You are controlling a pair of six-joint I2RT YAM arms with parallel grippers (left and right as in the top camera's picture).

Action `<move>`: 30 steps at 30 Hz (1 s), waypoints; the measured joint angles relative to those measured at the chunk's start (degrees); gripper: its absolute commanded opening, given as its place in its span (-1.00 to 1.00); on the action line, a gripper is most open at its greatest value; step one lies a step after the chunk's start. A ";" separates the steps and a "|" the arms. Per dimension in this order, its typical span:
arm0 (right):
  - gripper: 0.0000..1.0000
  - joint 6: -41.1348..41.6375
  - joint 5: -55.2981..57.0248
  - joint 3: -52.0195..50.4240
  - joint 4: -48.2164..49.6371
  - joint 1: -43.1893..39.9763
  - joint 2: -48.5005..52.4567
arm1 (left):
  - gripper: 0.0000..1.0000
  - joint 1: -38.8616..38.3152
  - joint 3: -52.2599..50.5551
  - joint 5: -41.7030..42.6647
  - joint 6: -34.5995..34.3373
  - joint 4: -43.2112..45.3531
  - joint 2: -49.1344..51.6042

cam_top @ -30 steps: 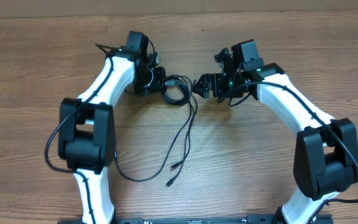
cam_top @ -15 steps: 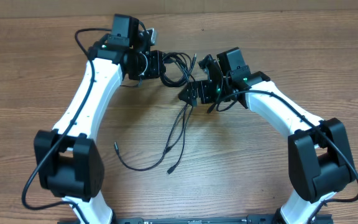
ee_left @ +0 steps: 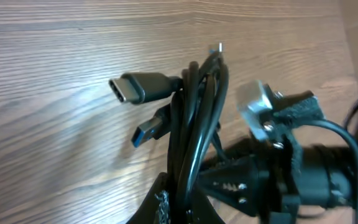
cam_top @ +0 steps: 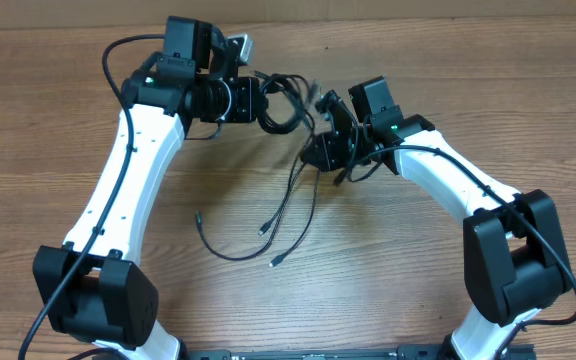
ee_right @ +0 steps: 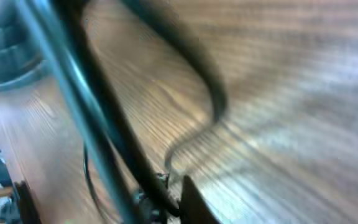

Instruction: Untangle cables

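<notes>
Risk first: cables [cam_top: 286, 100] are bunched in a knot near the far edge of the tabletop [cam_top: 468, 90], with both grippers clamped close together on it. Pull apart too hard and the knot could cinch tighter, or a strand could slip free. Left gripper [ee_left: 180, 202] is pinched nearly closed on the looped bundle, plugs [ee_left: 132, 87] poking out above. Right gripper [cam_top: 318, 152] is narrow too, seemingly gripping the strands that trail toward mid-table, though its own view is too blurred to confirm.
</notes>
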 measured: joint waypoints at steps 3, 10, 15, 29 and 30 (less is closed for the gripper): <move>-0.92 -0.48 -0.20 0.02 -3.15 -0.02 0.00 | -0.91 0.74 0.00 -2.78 -0.07 -0.33 0.00; -0.92 -3.10 -4.28 1.42 -10.10 -0.07 -2.32 | -0.91 0.74 0.00 -5.55 -0.22 -0.22 0.00; -0.92 -4.11 -6.12 2.82 -10.21 -0.07 -8.85 | -0.92 -0.24 0.00 -6.43 -0.22 0.52 0.00; 0.68 -5.05 -0.74 3.63 -10.03 -0.20 -12.74 | -0.91 -4.20 0.00 -4.55 0.28 4.96 -0.02; 0.71 -4.72 -0.28 3.63 -10.05 -0.37 -12.74 | -0.92 -3.76 0.00 -3.69 0.85 4.98 -0.02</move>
